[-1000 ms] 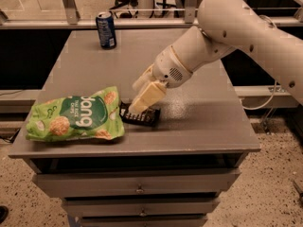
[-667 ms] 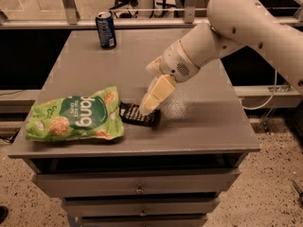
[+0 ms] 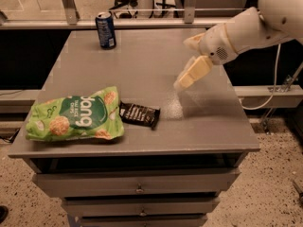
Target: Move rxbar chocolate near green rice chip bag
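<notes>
The rxbar chocolate (image 3: 138, 115) lies flat on the table (image 3: 142, 56), right beside the green rice chip bag (image 3: 75, 116), maybe touching it. It looks light, thin and slick-wrapped, so I'd pinch it across the narrow width. The bag reads "dang"; the bar's print is too faint to read. The gripper (image 3: 184, 81) hovers well off to the right holding nothing, and it is wide open.

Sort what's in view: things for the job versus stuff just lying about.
Job: rxbar, just right of the chip bag; gripper, raised over the table's right side, apart from both.
Lying about: soda can, at the back left of the table.
</notes>
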